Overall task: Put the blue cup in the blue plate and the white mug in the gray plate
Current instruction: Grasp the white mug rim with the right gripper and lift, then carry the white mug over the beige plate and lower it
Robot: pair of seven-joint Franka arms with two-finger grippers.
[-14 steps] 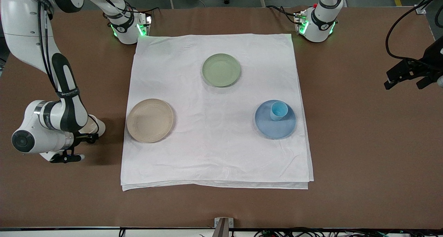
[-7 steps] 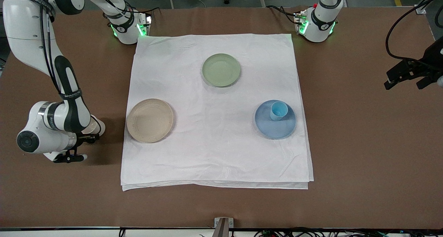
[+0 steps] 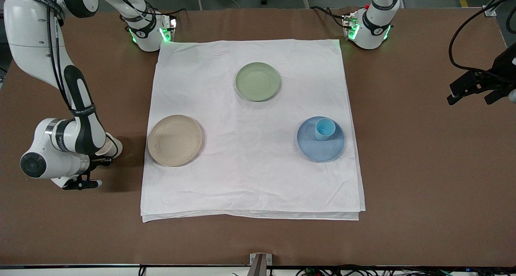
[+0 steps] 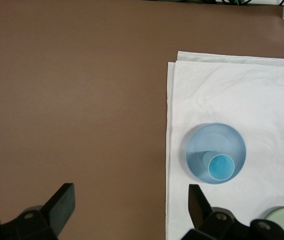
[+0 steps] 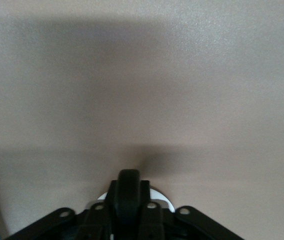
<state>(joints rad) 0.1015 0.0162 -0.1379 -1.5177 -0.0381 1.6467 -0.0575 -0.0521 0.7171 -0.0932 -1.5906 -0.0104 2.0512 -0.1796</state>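
The blue cup stands upright in the blue plate on the cloth, toward the left arm's end; both also show in the left wrist view, the cup in the plate. The gray plate lies empty on the cloth toward the right arm's end. My right gripper is shut on the white mug, low over the bare brown table beside the gray plate. In the right wrist view a bit of the white mug shows behind the fingers. My left gripper waits open and empty over the bare table.
A pale green plate lies empty on the white cloth, nearer the robots' bases. The cloth's folded edge shows in the left wrist view. Brown table surrounds the cloth on all sides.
My right arm has moved down slightly and closed its gripper on the mug. The left arm has not moved.
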